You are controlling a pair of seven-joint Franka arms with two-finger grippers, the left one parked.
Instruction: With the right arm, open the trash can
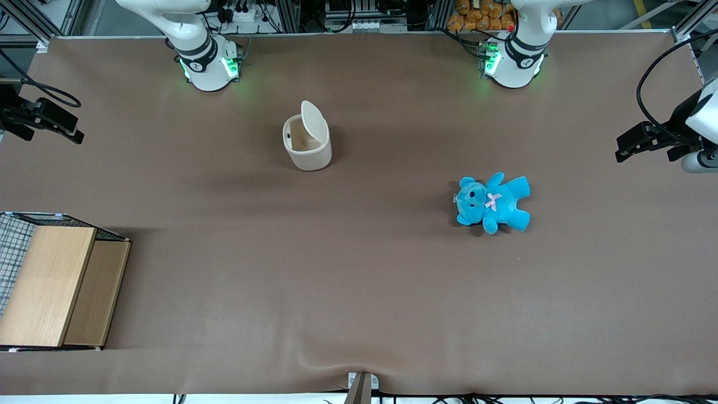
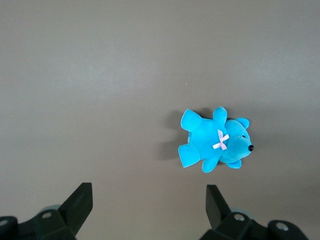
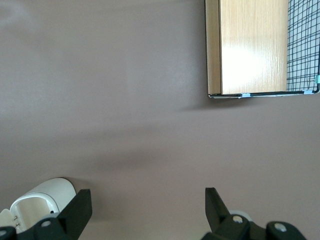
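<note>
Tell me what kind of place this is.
Probably a robotics lab: a brown-covered table with two arm bases bolted at its edge, props on it (trash can with lid up, blue teddy, wooden box). The gripper hangs open above the table.

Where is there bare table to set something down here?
Most of the table is bare: the wide stretch between the open trash can and the teddy, and the strip between the wooden box and the teddy. The gripper, open, hangs near the trash can, holding nothing.
</note>
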